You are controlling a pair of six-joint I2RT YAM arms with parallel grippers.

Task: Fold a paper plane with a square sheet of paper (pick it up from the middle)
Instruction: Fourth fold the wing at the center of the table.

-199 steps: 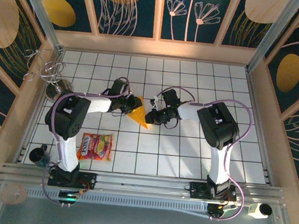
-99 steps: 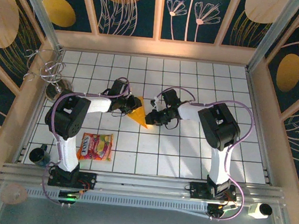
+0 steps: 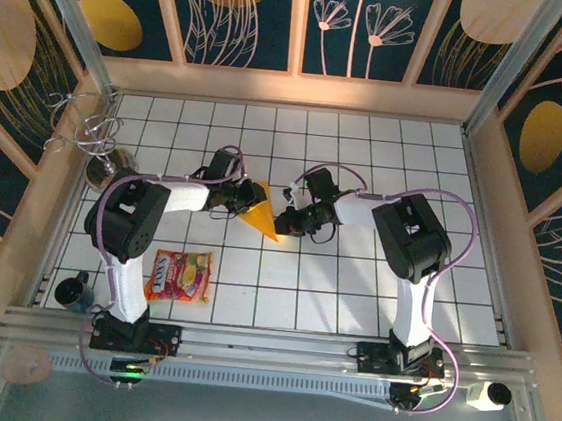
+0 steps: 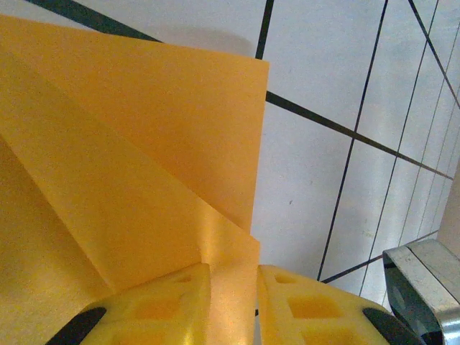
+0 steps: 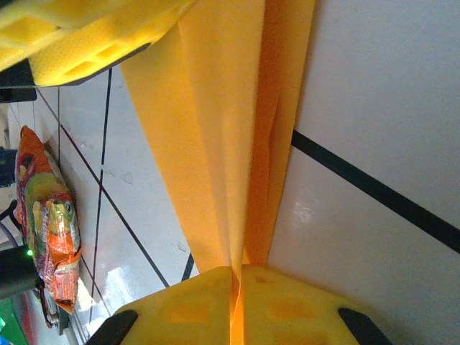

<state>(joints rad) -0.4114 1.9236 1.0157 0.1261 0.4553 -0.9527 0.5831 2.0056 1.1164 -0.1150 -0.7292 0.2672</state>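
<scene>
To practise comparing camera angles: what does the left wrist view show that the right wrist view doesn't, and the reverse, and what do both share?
Left wrist view: a grey metal object at the lower right. Right wrist view: a snack packet at the left edge. Both: orange paper between the camera's own yellow fingers, over white tiles.

Paper (image 3: 259, 213) half hidden between arms
From above, the right gripper (image 3: 281, 220) covers its right edge, creases too small to read; the left wrist view crops it at left and bottom.
</scene>
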